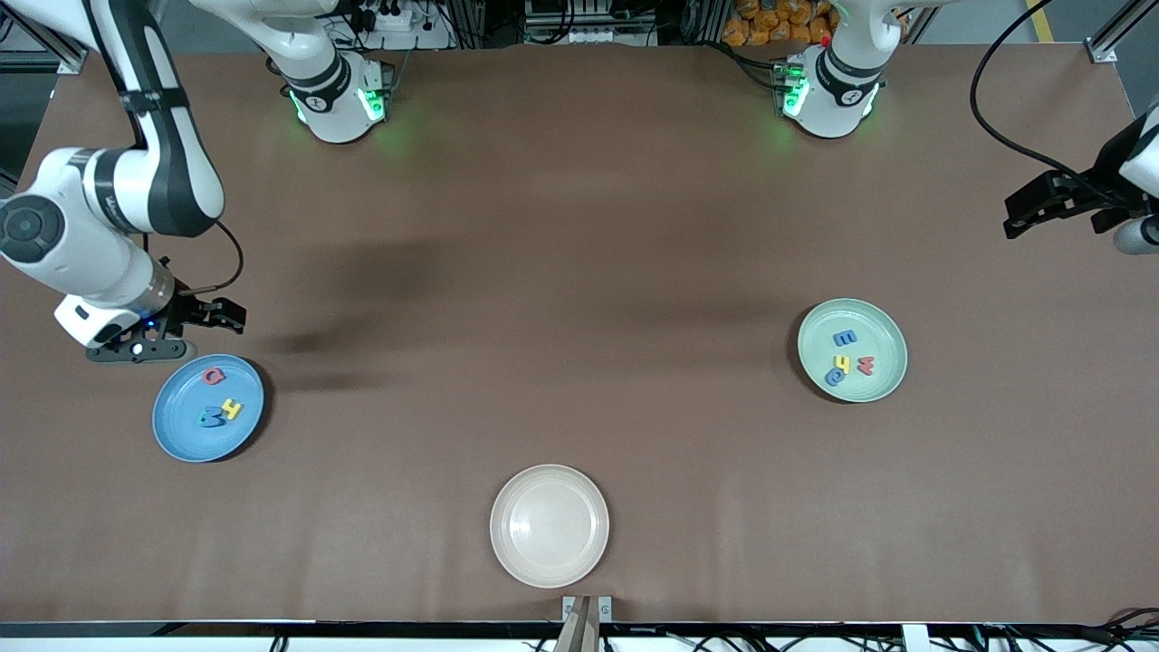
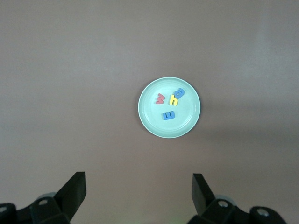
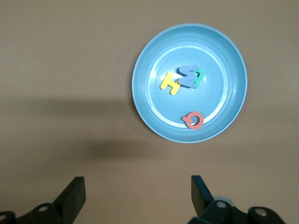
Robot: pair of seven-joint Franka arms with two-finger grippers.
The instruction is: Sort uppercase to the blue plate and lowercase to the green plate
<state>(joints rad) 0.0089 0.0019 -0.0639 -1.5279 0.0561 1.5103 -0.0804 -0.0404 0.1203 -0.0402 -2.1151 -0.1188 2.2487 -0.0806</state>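
Three plates stand on the table: one blue plate (image 1: 177, 435), one green plate (image 1: 883, 385) and one beige plate (image 1: 550, 566); eight foam letters lie in them. Four are in the blue plate: a yellow H (image 3: 170, 83), a blue M (image 3: 188, 76), a green letter (image 3: 199, 77) mostly under it and a red rounded letter (image 3: 193, 120); four are in the green plate: a red w (image 2: 160, 99), a yellow h (image 2: 174, 100), a blue rounded letter (image 2: 179, 92) and a blue E-shaped letter (image 2: 168, 115).
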